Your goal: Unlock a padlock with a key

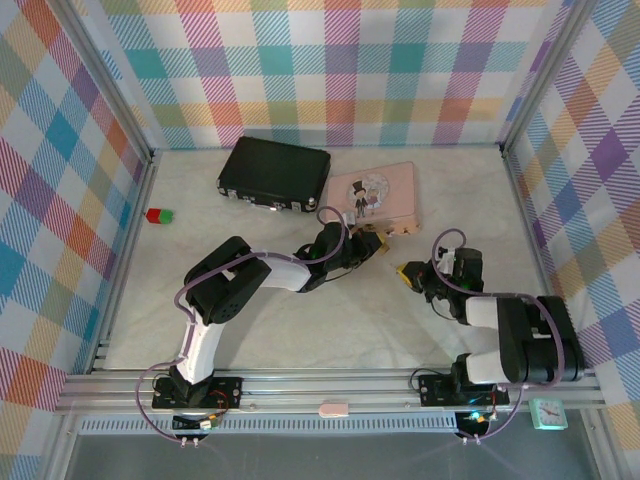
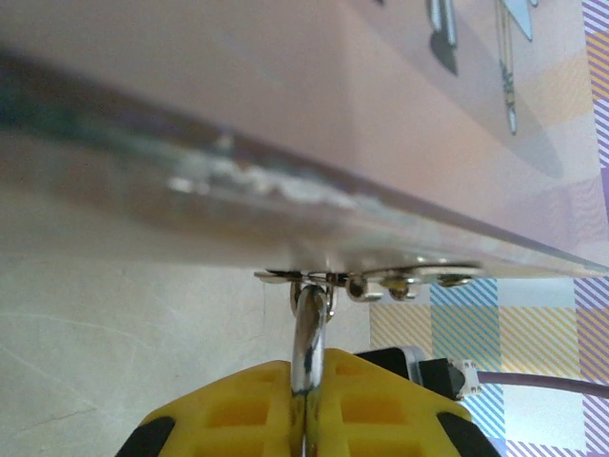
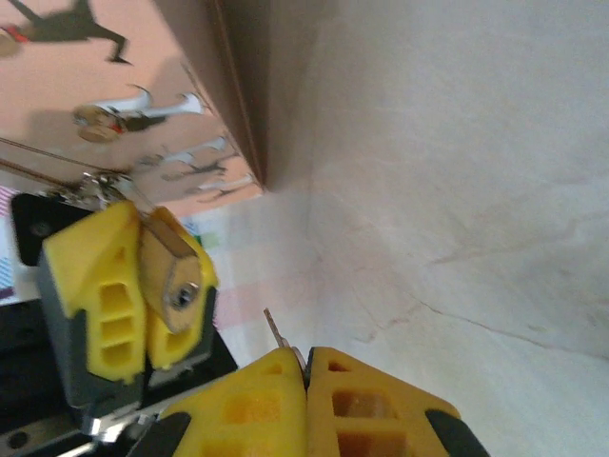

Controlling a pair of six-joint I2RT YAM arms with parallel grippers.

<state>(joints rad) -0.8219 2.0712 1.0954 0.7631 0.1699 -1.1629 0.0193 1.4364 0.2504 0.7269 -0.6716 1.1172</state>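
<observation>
left gripper point(image 2: 306, 395) clamped on padlock point(image 3: 177, 271), shackle hooked through clasp point(image 2: 328, 279) on pink box point(image 1: 392, 190) near edge. right gripper point(image 3: 306, 367) pinched tight on key point(image 3: 274, 329), tip near padlock, not touching.

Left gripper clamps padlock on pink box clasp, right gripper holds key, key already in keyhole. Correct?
No: the key is not in. The right wrist view shows it short of the padlock, not touching its keyhole. The left gripper clamps and the right gripper holds as stated.
</observation>
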